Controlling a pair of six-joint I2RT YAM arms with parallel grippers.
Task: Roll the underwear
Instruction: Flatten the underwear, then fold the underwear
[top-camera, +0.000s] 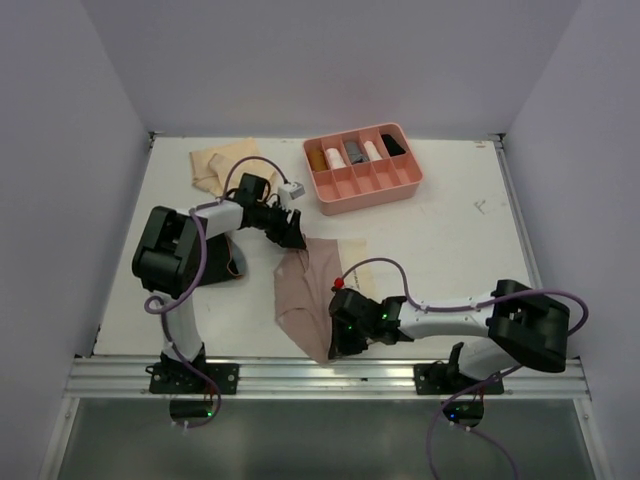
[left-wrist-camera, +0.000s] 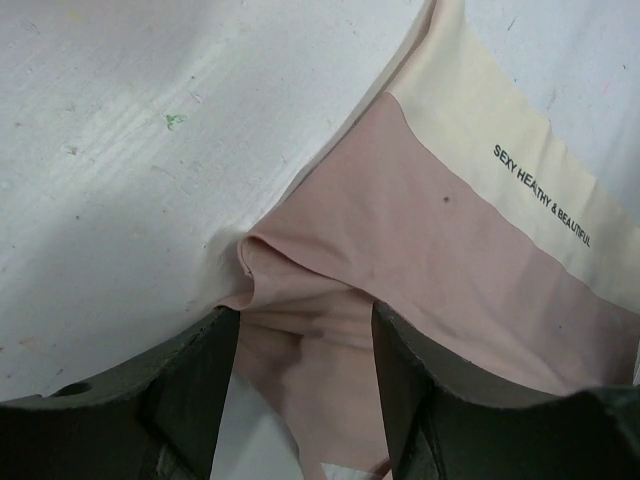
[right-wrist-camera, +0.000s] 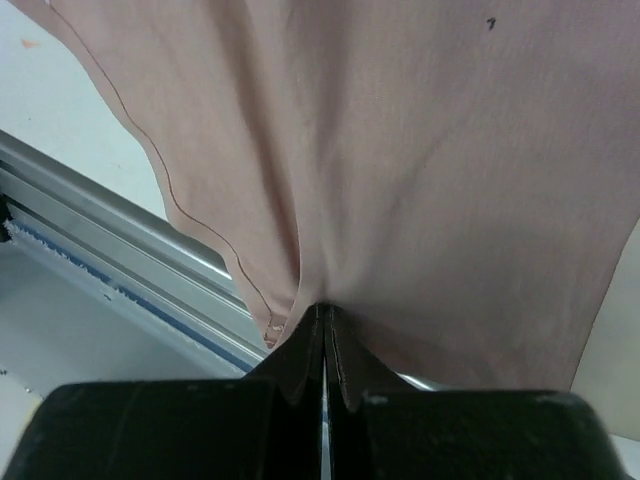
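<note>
Two robot arms work a pink underwear (top-camera: 308, 290) spread on the white table (top-camera: 450, 230), seen from above and from both wrists. The left arm (top-camera: 165, 255) rises from its base at the near edge, folds at the elbow and reaches right, its wrist tipped down over the garment's far corner. The right arm (top-camera: 450, 318) lies low and stretches left along the near edge to the garment's near end.

The cloth sits mid-table between the two wrists, and its near end hangs at the aluminium rail (top-camera: 320, 378) that borders the table. To the right of the garment the table is bare. Beyond it, toward the back wall, stand a pink divided tray (top-camera: 375, 197) and, well to the left, a tan underwear (top-camera: 218, 165) lying flat.

The left fingers (top-camera: 290, 236) are spread, straddling a raised fold of plain pink cloth at the garment's corner, away from the cream band (left-wrist-camera: 500, 150) printed with small dark lettering. Whether either finger actually presses the fold is hard to judge from the wrist view. The right fingers (right-wrist-camera: 322, 350) are pressed tight together, pinching the garment's edge, and the cloth fans upward from their tips in taut creases.
</note>
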